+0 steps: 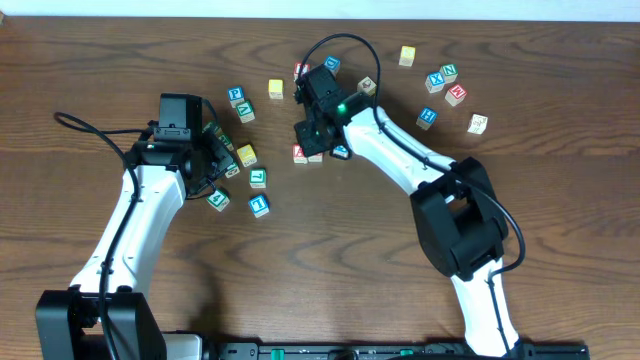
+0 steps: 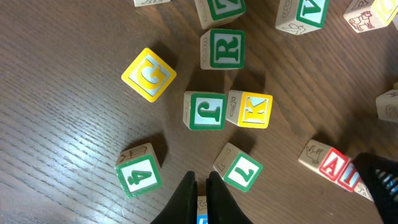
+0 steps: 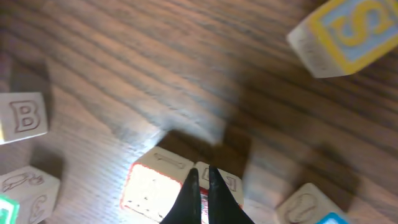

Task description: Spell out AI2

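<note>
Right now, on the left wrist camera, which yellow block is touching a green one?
The yellow K block: it sits flush against the green J block. The yellow G block stands alone, apart from every neighbour.

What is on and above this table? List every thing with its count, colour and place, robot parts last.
Blocks: about twenty, pale wood with red, blue, green or yellow faces, scattered over the table's far half.
A block: one, red, centre, beside a second block.
G block: one, yellow, left group.
4 block: one, green, left group.
Table: one, dark brown wood.
Cables: several, black, along both arms.
Arms: two, white and black, left and right.
Left gripper: one, black, shut, above the left group.
Right gripper: one, black, shut, over the A block and its neighbour.
</note>
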`<state>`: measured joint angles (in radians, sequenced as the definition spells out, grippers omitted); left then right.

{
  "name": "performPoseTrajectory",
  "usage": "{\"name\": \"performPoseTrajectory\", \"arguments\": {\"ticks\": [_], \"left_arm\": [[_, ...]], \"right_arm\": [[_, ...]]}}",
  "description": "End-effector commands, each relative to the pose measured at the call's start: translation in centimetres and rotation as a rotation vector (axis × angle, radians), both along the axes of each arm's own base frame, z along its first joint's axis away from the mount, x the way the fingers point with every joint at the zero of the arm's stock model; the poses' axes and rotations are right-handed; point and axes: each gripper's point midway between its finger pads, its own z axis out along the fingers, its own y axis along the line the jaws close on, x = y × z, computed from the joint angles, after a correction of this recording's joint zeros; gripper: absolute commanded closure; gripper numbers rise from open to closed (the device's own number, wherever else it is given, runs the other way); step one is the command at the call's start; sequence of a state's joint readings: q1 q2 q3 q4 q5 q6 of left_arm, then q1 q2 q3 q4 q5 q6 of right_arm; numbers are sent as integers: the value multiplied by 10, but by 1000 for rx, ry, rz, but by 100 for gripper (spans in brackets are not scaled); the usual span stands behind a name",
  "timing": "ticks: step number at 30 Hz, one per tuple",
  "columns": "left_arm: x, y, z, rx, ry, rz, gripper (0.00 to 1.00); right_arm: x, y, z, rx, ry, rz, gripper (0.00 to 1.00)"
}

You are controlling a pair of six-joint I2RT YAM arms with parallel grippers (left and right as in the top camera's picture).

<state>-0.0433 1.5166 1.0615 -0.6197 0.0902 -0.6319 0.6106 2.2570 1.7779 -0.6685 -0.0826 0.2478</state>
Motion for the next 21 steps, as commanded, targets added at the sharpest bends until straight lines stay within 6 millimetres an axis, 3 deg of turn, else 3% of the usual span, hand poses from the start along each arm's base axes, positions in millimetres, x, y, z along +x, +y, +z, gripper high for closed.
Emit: {"name": "performPoseTrajectory", "arguments": {"ticks": [1,11,18,21], "left_arm": [[-2,2,-3,13,7,10,92],[-2,1,-3,12,6,10,93],[-2,2,-3,16,5,2,93],[-2,2,-3,17,5,0,93]], "right_arm": [[-8,5,-12,-15,19,32,99],[4,0,-6,-2,-8,5,96],[28,-23,45,57,-72,-83,92],[30,-40,55,58,-58,-130,92]]}}
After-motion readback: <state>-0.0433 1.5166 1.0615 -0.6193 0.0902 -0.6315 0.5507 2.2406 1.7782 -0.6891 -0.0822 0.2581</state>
